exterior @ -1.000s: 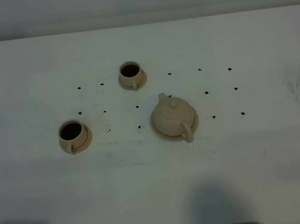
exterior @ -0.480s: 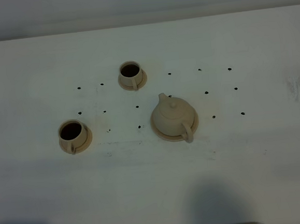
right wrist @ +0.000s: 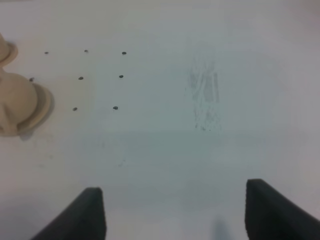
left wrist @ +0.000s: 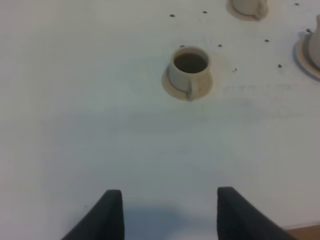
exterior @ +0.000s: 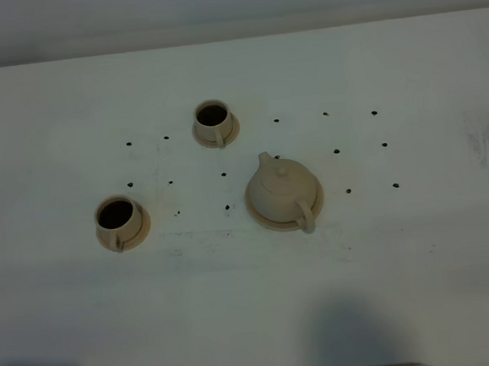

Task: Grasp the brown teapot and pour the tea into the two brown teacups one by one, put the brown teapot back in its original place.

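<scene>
Change over the last sec: none; the pale beige squat ceramic teapot w/ knobbed lid sits exactly as before on its wide round beige saucer, lid on, upright, loop handle toward the camera side, spout away; neither arm has entered the overhead view. Meaning for task: no grasp underway; teapot is at its home spot, untouched by either claw. Whether this is pre-pour or post-return, can't tell; both cups look dark inside, could be tea or just shadow.

Small beige cylindrical cup on its own saucer: beyond the teapot, slightly left, near it. Second matching beige cup w/ saucer: well left of the teapot, about level w/ it. White tabletop w/ small dark dots around the teapot.

View diffs:
- Overhead: whole layout, teapot plus both cups; no grippers, only dim shadows at the near edge.
- L wrist: left gripper, black fingers apart, released, nothing between them; the cup left of the teapot ahead, interior brown; a sliver of the teapot's saucer at the frame edge.
- R wrist: right gripper, fingers spread wide, released, empty; teapot half cut off at the edge, well apart from the fingers; grey smudge on the table beyond.

Likely next, if pre-pour: R arm is the one nearer the teapot handle.
</scene>
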`<state>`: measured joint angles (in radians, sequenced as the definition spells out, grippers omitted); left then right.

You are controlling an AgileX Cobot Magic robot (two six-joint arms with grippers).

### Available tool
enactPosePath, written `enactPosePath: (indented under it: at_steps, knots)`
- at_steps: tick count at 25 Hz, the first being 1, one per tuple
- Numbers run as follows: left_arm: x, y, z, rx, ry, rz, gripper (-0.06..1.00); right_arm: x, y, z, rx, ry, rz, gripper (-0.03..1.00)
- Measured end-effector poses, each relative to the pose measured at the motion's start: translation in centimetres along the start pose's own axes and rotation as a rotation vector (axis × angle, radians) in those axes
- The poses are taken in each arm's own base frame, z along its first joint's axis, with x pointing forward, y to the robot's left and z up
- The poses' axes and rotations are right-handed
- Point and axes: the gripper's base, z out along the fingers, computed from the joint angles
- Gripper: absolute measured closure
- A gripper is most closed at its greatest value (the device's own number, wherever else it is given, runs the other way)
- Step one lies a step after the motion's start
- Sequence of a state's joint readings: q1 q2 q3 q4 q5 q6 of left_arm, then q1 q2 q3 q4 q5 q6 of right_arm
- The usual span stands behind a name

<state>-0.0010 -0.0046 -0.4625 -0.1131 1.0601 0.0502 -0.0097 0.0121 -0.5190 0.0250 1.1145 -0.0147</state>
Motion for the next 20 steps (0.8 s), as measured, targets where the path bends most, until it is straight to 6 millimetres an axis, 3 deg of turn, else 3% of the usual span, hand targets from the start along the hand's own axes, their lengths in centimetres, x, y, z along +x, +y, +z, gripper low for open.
enactPosePath:
  at_steps: [20]
  knots:
    - [0.0,0.0,0.0,0.0,0.0,0.001,0.46,0.0,0.0,0.0,0.0,0.0,0.0,0.4]
